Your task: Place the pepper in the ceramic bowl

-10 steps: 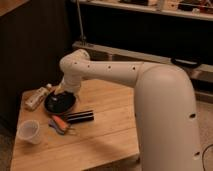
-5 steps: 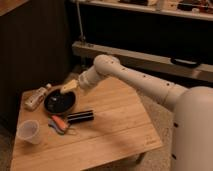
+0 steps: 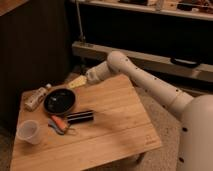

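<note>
Pepper [image 3: 59, 122], a small elongated orange-red piece, lies on a flat blue-grey pad [image 3: 64, 130] at 6 o'clock from the ceramic bowl [image 3: 52, 106], near it but outside it. The bowl is a round, shallow, glossy black dish with a pale spot at its centre. A matte black cylinder [image 3: 80, 117] rests on its side at 3 o'clock from the pepper, just beside it. A clear plastic cup [image 3: 29, 132] stands upright at 8 o'clock from the pepper, near the table's left edge. A pale bottle [image 3: 36, 97] lies on its side at 9 o'clock from the bowl, close to its rim. All sit on a low table [image 3: 117, 122] of light wooden planks with visible seams. The robot's smooth white arm [image 3: 145, 80] reaches in from the right, and its pale gripper [image 3: 76, 82] hangs at the table's far edge, at 1 o'clock from the bowl and apart from it. Whether the gripper is released or clenched cannot be told. Dark panelling [image 3: 30, 45] rises on the left and a pale horizontal rail [image 3: 150, 57] runs behind. The table's right half, from the cylinder out to the right edge, is bare wood.
</note>
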